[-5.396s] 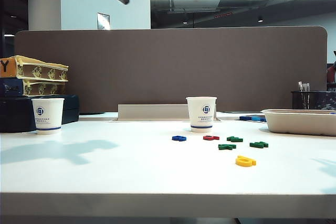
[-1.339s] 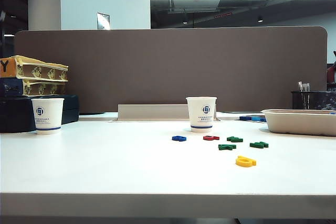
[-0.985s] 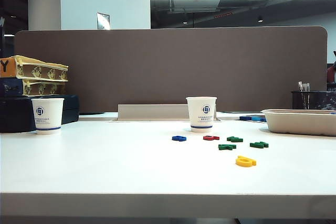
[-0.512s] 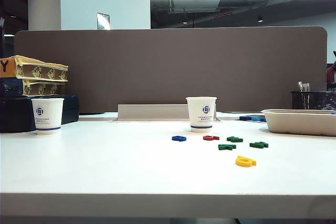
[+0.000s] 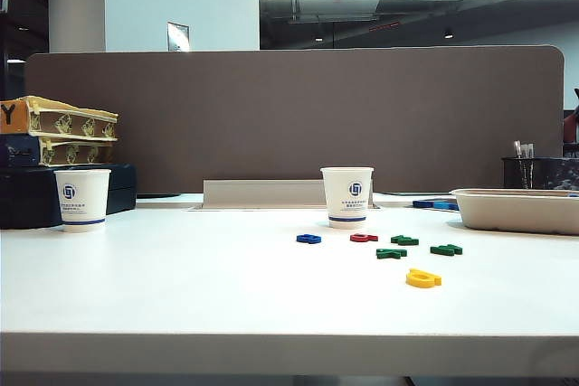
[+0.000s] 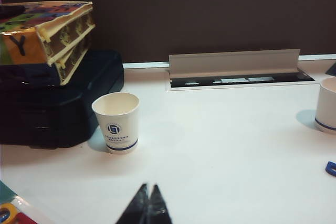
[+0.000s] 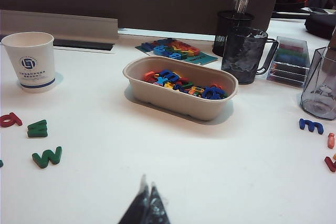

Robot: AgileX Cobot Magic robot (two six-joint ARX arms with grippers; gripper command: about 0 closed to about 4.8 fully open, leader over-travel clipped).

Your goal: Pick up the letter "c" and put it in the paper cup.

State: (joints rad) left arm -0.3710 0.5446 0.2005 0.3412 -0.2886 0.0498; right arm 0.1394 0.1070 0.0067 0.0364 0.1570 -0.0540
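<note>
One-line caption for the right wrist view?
Shut right tool hovers over white table; paper cup, scattered letters, letter-filled tray ahead.

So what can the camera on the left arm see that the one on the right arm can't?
Only the left wrist view shows the stacked boxes and the cup beside them, plus the shut left end effector. Only the right wrist view shows the tray of letters, the mesh pen holder, green letters and the shut right end effector. Both catch the middle paper cup and the white table.

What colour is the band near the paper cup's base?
Blue, on the white paper cup; the right wrist view shows it best.
</note>
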